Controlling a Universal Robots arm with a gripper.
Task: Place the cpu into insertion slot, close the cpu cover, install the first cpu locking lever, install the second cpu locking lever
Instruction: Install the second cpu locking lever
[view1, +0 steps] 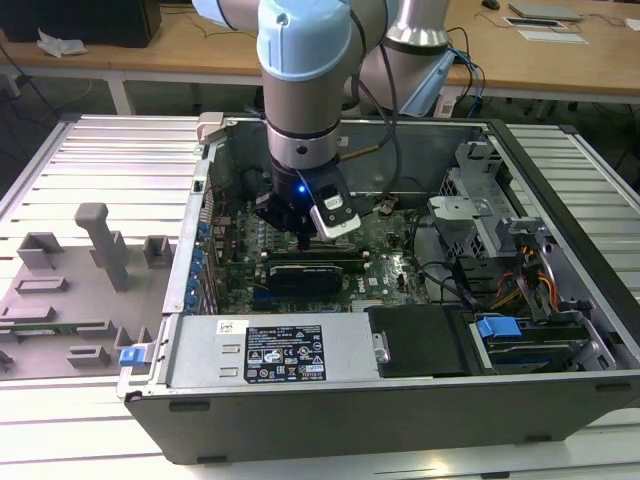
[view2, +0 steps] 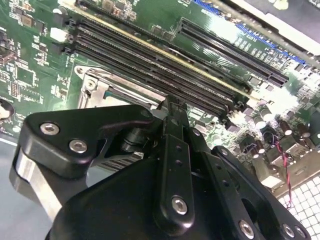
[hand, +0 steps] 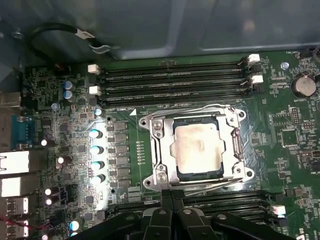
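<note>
1. Gripper (hand: 171, 197): black two-finger tool on the pale-blue and silver arm, down inside the open grey computer case (view1: 400, 420). In both wrist views the fingers (view2: 172, 117) meet tip to tip, clenched, nothing between them. Tips sit just beside the socket's edge; contact with the lever wire there I cannot tell.
2. The cpu (hand: 196, 149): flat square chip with a silver-grey metal top, seated in the insertion slot (hand: 180, 176), whose dark border shows at the rim of the chip.
3. The cpu cover (hand: 162, 142): thin steel frame plate with a square cut-out, lying flat around the chip. Thin wire locking levers (hand: 200, 108) run along two sides of the frame.
4. Green motherboard (hand: 280, 135): long black memory slots (hand: 172, 77) on both sides of the socket.
5. Surface: the case rests on a ribbed grey metal table (view1: 110, 160); grey moulded fixture blocks (view1: 100, 245) stand on it at the exterior view's left.
6. Room: wooden desks (view1: 560, 60) behind, with papers lying on them.
</note>
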